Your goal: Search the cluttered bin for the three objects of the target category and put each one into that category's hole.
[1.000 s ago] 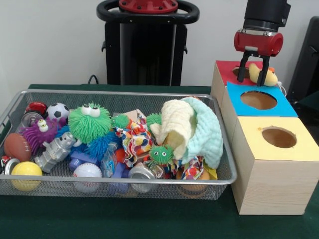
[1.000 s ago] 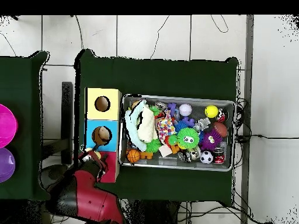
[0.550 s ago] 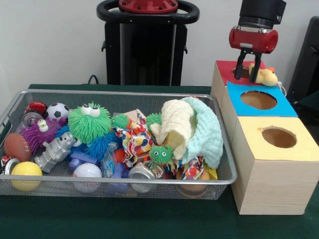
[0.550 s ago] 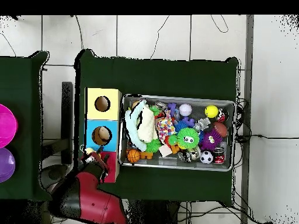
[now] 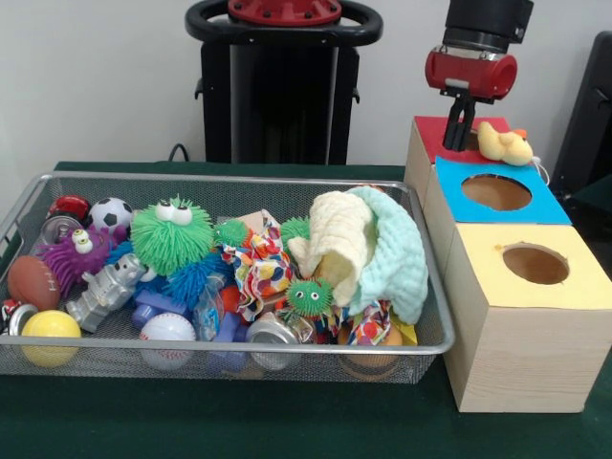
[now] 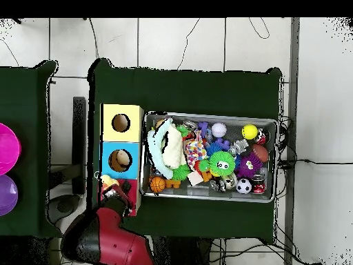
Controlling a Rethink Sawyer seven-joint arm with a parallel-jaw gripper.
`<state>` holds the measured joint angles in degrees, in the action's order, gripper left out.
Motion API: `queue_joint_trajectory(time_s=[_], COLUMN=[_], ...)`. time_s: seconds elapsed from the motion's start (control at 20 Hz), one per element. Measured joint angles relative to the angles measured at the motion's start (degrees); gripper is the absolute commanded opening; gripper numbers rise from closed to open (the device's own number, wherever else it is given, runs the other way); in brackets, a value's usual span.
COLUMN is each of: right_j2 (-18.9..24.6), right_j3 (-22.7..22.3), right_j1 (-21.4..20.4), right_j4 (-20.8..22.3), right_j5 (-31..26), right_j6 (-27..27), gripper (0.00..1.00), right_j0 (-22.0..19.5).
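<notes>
A yellow plush duck (image 5: 504, 143) lies on top of the red box (image 5: 436, 131), to the right of its hole and not inside it. My gripper (image 5: 461, 143) hangs just left of the duck over the red top, its fingers drawn together and holding nothing. Overhead, the duck (image 6: 107, 181) shows at the red box's (image 6: 132, 187) edge with the arm's red wrist (image 6: 110, 219) beside it. The wire bin (image 5: 229, 179) holds a green fuzzy toy (image 5: 170, 237), a purple fuzzy toy (image 5: 72, 253), several balls and a cream and mint cloth (image 5: 368, 244).
A blue-topped box (image 5: 535, 206) and a yellow-topped box (image 5: 583, 287), each with a round hole, stand in a row in front of the red one, right of the bin. Cans, a silver robot toy (image 5: 107, 287) and patterned fabric (image 5: 256, 273) crowd the bin.
The gripper, which straddled the duck with spread fingers, has shifted left off it, and its fingers have come together. The duck stays on the red box.
</notes>
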<state>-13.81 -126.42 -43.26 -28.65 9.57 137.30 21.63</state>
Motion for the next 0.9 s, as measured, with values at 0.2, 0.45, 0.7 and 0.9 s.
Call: queue_joint_trajectory(time_s=[0.2,0.45,0.7,0.9], right_j2=[-0.1,-2.2,-4.5,-6.9], right_j3=[0.0,0.0,0.0,0.0], right_j1=[0.0,0.0,-0.2,-0.8], right_j4=[0.0,0.0,0.0,0.0], right_j5=[0.0,-0.3,-2.3,-6.3], right_j6=[0.0,0.0,0.0,0.0], gripper=[0.0,0.0,0.0,0.0], right_j0=[0.0,1.0,2.4,3.5])
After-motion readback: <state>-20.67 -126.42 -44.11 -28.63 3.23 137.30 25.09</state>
